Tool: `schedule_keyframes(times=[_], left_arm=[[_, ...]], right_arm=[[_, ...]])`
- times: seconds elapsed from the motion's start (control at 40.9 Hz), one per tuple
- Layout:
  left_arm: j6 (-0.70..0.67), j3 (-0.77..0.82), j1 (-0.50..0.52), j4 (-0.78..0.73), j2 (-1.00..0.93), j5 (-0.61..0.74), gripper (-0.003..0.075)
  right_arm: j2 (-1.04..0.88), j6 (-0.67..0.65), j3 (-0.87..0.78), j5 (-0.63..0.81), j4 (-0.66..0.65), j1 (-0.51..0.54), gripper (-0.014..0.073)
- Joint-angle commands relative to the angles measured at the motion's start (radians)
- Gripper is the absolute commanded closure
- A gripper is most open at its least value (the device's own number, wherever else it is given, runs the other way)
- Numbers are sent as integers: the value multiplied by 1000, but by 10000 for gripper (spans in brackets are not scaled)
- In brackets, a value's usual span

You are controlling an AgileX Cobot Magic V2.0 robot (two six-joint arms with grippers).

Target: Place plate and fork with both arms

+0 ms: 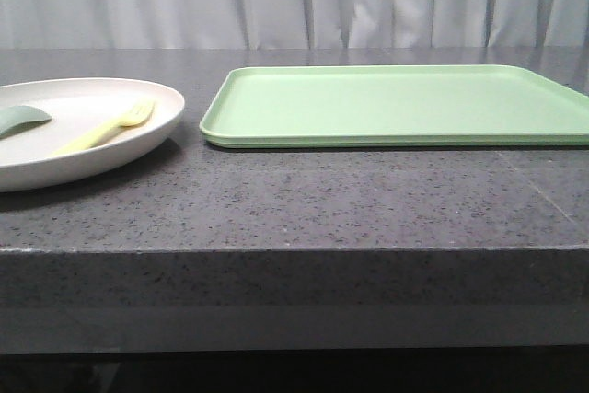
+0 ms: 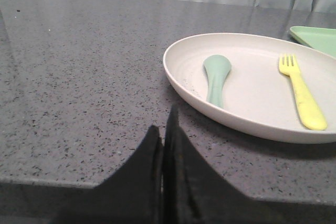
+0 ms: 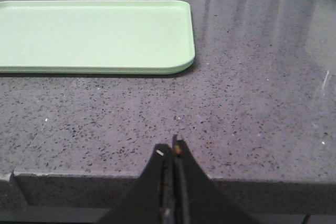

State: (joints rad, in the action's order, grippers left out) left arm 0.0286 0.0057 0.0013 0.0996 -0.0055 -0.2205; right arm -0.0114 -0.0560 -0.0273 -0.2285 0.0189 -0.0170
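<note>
The cream plate sits at the table's left and also shows in the left wrist view. The pale-yellow fork lies in it, seen in the left wrist view too, beside a teal spoon-like piece. My left gripper is shut and empty, low at the table's front edge, short of the plate's rim. My right gripper is shut and empty at the front edge, in front of the tray's right corner. Neither gripper shows in the front view.
A flat light-green tray lies on the dark speckled table to the right of the plate; it also shows in the right wrist view. A grey curtain hangs behind.
</note>
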Motion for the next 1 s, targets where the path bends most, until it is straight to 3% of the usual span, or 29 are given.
schedule_keyframes(times=[0.0,0.709,0.978], left_arm=[[1,1,2,1,-20,81,738],[1,1,2,-8,-20,85,738],[1,1,2,-290,-20,138,738]], right_arm=[[-17,11,4,74,-1,5,663],[-17,11,4,78,-1,5,663],[-17,11,4,126,-1,5,663]])
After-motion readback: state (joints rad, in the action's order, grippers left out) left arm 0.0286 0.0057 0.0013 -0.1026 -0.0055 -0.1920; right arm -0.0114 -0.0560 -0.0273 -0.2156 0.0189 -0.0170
